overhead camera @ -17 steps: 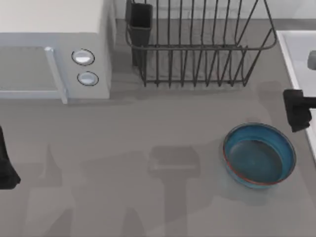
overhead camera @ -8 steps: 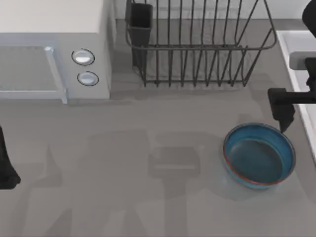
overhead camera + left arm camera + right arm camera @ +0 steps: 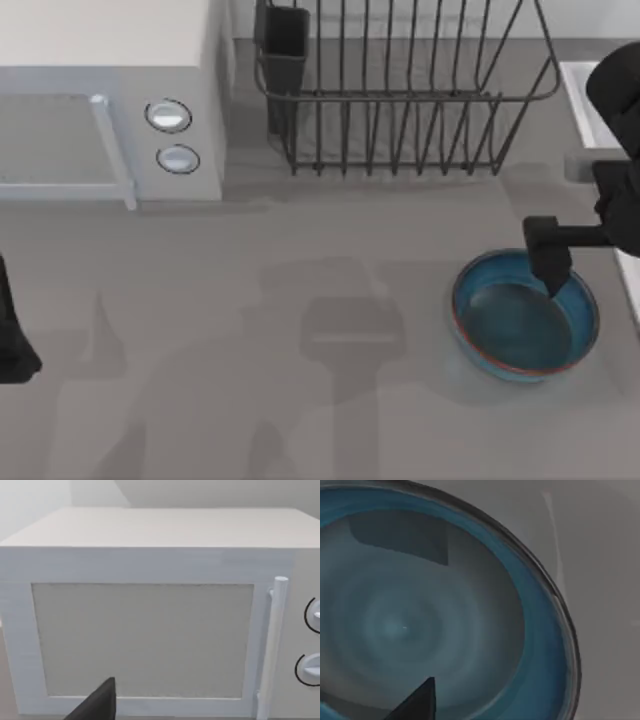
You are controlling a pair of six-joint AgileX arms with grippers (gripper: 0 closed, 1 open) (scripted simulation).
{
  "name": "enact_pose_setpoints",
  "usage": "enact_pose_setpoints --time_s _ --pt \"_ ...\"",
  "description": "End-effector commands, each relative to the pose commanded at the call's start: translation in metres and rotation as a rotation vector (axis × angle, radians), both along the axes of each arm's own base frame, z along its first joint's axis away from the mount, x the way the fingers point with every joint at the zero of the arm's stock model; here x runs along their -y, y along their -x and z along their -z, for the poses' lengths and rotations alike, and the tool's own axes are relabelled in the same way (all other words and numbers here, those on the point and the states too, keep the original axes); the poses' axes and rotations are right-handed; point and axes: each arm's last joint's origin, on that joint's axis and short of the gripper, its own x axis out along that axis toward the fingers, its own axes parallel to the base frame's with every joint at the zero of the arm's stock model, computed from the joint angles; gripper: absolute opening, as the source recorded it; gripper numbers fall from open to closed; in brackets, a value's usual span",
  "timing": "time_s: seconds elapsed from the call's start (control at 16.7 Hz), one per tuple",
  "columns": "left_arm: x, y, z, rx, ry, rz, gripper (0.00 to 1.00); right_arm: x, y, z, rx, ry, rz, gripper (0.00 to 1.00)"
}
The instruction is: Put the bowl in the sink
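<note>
The blue bowl [image 3: 525, 318] with its reddish-brown rim sits upright on the grey table at the right of the top view. My right gripper [image 3: 550, 262] hangs over the bowl's far rim, reaching in from the right edge, and the right wrist view looks straight down into the bowl [image 3: 420, 620]. A strip of the pale sink [image 3: 577, 95] shows at the far right, partly covered by my right arm. My left gripper [image 3: 12, 340] is parked at the table's left edge, far from the bowl.
A white microwave [image 3: 110, 100] stands at the back left, and the left wrist view faces its door [image 3: 145, 640]. A dark wire dish rack [image 3: 400, 100] stands at the back centre, just left of the sink. Bare grey tabletop lies between them and the bowl.
My right gripper has moved left and toward the front, from beside the sink's edge to above the bowl's far rim. The bowl and my left arm have stayed still.
</note>
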Motion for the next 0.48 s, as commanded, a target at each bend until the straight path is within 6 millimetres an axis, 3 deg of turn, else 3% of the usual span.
enact_pose_setpoints --time_s 0.24,0.48 --pt "0.000 0.000 0.000 0.000 0.000 0.000 1.00 0.000 0.004 0.039 -0.004 0.001 0.000 1.00" --pt "0.000 0.000 0.000 0.000 0.000 0.000 1.00 0.001 0.005 0.043 -0.007 0.002 0.000 1.00"
